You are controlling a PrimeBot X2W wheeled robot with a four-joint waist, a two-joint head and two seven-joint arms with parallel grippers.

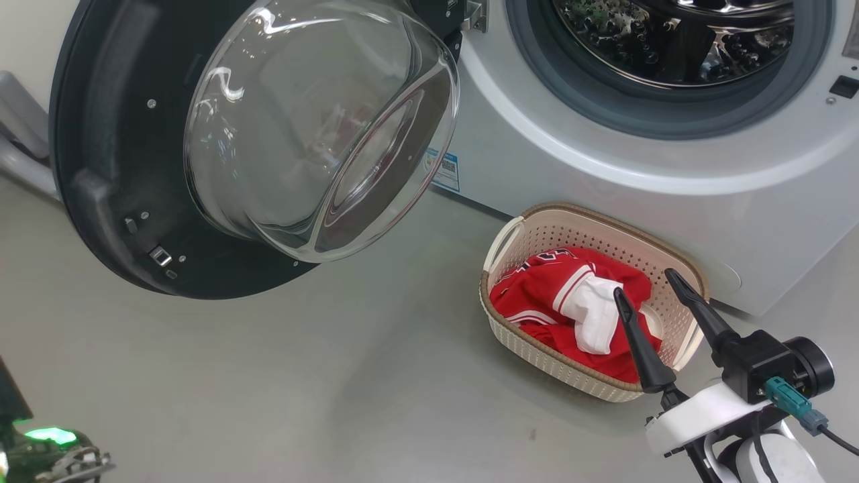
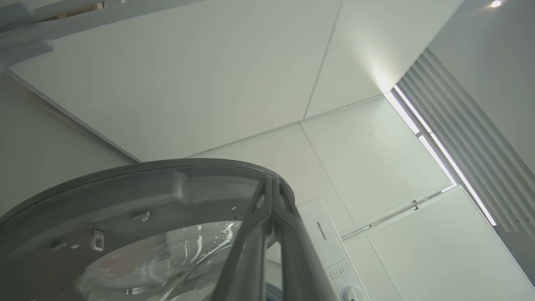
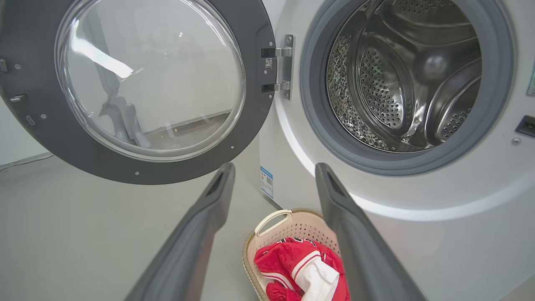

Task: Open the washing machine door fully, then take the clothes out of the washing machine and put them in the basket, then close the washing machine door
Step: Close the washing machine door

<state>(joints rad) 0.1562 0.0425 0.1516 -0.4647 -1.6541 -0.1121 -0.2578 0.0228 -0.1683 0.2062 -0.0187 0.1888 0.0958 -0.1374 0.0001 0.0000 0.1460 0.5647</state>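
Note:
The washing machine door (image 1: 100, 168) stands swung wide open to the left, its glass bowl (image 1: 322, 127) bulging toward me. The white washing machine (image 1: 604, 154) shows a bare steel drum (image 3: 409, 75). On the floor against the machine sits the cream basket (image 1: 537, 349), with the red and white clothes (image 1: 550, 295) lying inside it. My right gripper (image 1: 644, 283) hovers open over the basket's near right side, holding nothing. In the left wrist view my left gripper (image 2: 272, 180) is shut and empty, pointing up past the door's rim (image 2: 125, 200).
Grey floor (image 1: 335, 376) stretches between the door and the basket. A blue label (image 1: 446, 168) sits on the machine's front well below the hinge (image 3: 286, 67). A green-lit part of my left arm (image 1: 47, 439) shows at the lower left corner.

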